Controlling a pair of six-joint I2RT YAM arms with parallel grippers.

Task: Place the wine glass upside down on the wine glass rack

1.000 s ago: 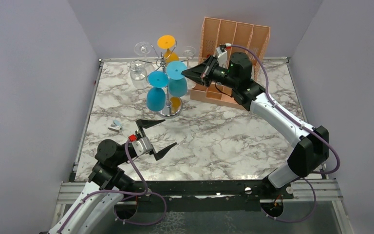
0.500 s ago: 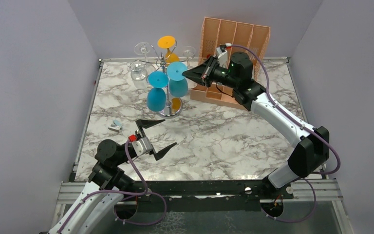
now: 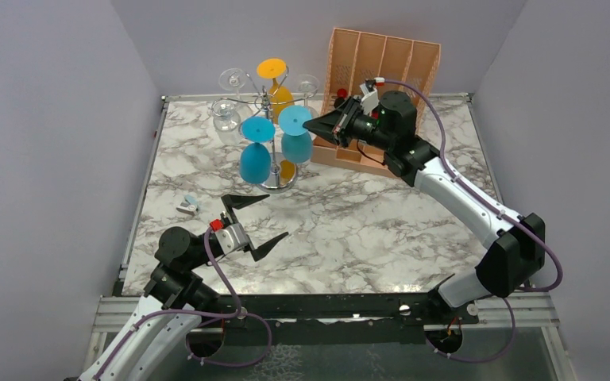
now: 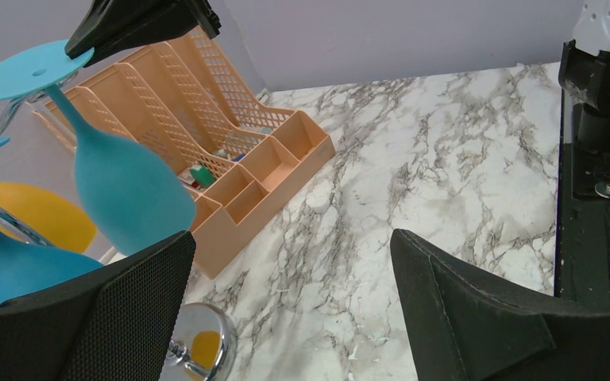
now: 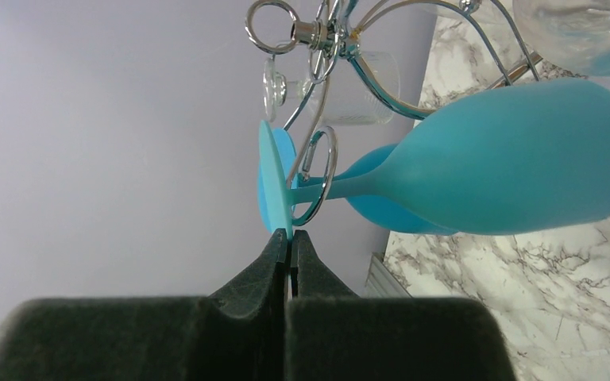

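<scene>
The wine glass [image 3: 296, 145] is teal and hangs upside down on the silver wire wine glass rack [image 3: 265, 101], foot up. In the right wrist view its stem [image 5: 341, 186] passes through a scroll loop of the rack [image 5: 327, 33]. My right gripper [image 3: 309, 125] is shut on the rim of the glass's foot [image 5: 274, 178], with its tips [image 5: 288, 236] pinching the disc's edge. The glass [image 4: 127, 186] also shows in the left wrist view. My left gripper [image 3: 278, 215] is open and empty, well above the table in front of the rack's disc base [image 4: 198, 345].
A second teal glass [image 3: 255, 160], an orange glass [image 3: 275, 79] and clear glasses [image 3: 233, 78] hang on the rack. An orange slotted organiser [image 3: 381, 59] stands right behind my right gripper. A small white and blue object [image 3: 187, 204] lies at the left.
My right gripper has shifted a little right and down and turned its wrist. The teal glass moved with it and now hangs straighter on the rack. The left arm has not moved.
</scene>
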